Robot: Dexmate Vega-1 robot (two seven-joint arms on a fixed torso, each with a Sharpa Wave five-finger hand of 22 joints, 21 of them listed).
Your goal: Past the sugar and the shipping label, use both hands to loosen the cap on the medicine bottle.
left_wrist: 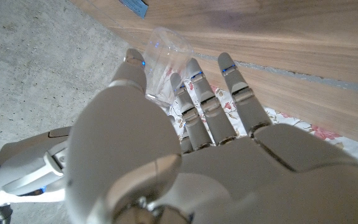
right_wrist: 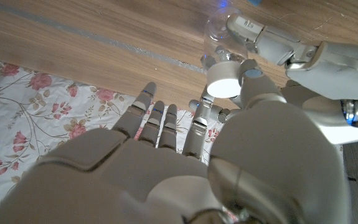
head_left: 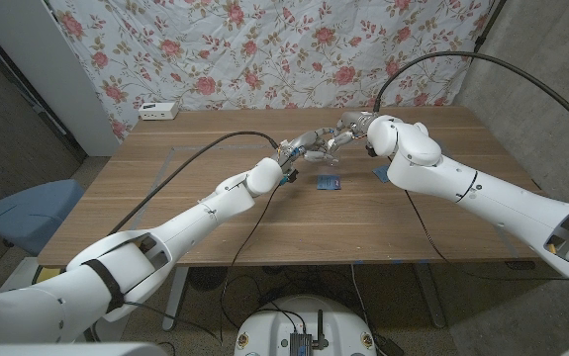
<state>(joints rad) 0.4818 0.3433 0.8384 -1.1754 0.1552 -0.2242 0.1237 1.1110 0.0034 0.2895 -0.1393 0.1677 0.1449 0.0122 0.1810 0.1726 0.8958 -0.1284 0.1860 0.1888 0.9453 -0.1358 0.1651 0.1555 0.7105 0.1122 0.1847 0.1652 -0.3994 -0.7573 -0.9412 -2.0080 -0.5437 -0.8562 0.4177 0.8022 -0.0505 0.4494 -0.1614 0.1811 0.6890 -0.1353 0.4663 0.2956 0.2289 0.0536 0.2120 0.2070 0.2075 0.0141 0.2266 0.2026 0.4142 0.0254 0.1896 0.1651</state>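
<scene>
Above the desk (head_left: 215, 213), near its far edge, the left hand (head_left: 299, 150) grips the clear medicine bottle (right_wrist: 219, 31), contents unreadable, while the right hand (head_left: 343, 131) pinches its white cap (right_wrist: 223, 86), other fingers spread.

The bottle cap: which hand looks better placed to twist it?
The right hand, I think. Its thumb and a finger sit at the white cap, while the left hand wraps the clear bottle body and steadies it above the table.
</scene>
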